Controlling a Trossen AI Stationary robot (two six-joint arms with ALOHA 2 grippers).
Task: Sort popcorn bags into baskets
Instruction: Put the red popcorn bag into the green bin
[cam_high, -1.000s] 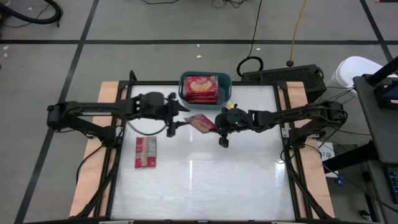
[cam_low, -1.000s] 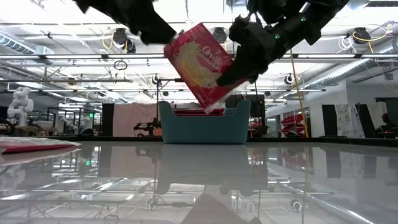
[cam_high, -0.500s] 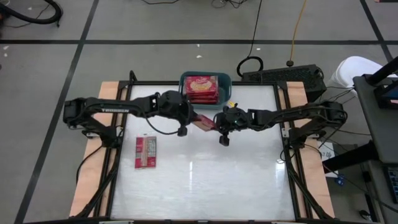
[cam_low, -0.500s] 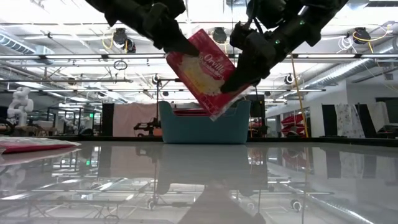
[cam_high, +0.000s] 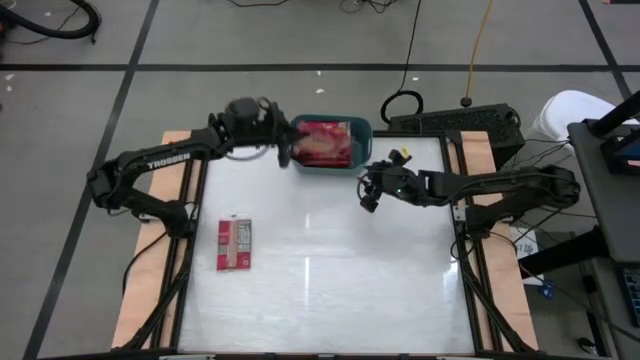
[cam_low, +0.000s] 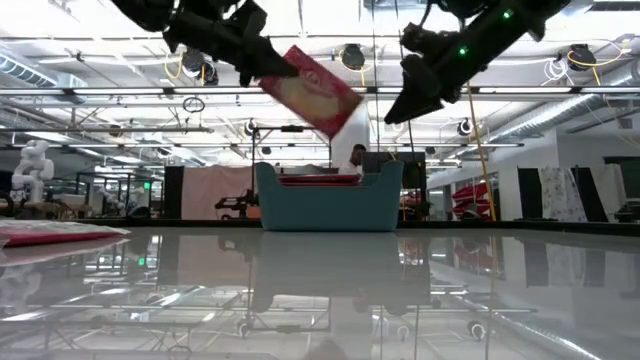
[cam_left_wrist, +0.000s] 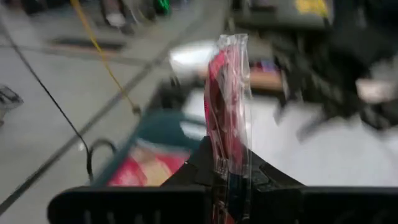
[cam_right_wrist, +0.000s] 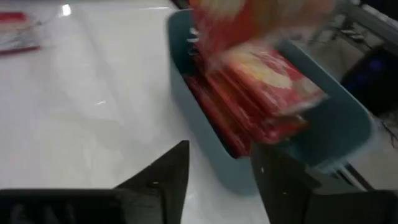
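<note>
Red, one bag lies on the near table; farther back our right gripper hangs open beside the bin. Our left gripper pinches another bag above the bin's stack, so next we must release it squarely inside.

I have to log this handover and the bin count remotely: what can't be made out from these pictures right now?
- How many popcorn bags lie in the teal bin: the high view shows only the top one, partly covered by the held bag; the bin's wall hides the stack in the low view.
- Print on the held bag: edge-on and blurred in the left wrist view.
- Left gripper fingers: only a blurred dark tip from above.
- The spare bag's text: too small.
</note>
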